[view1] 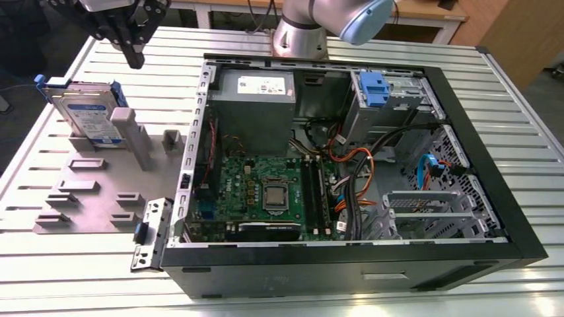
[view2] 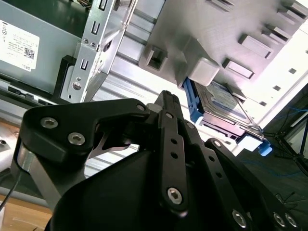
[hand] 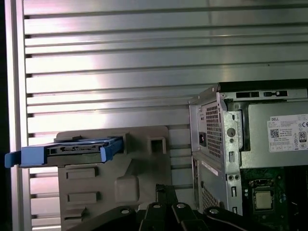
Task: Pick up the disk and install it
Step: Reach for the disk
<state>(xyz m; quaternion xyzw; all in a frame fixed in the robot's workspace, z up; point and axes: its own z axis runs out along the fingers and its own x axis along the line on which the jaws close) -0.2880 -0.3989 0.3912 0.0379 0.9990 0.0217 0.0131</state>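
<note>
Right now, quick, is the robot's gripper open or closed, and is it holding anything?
Gripper: closed, holding nothing, apart from the disk, which stands on edge in the grey holder.

- One disk [view1: 86,112] stood at nine o'clock in the exterior view.
- One grey holder plate [view1: 92,198] lay at eight o'clock.
- One open computer case [view1: 352,267] was there.
- Inside it were one power supply [view1: 255,99], one motherboard [view1: 264,191] and one blue drive bracket [view1: 374,89].
- One gripper [view1: 134,58] hung at eleven o'clock.
- One slotted metal table [view1: 520,119] bore everything.
</note>
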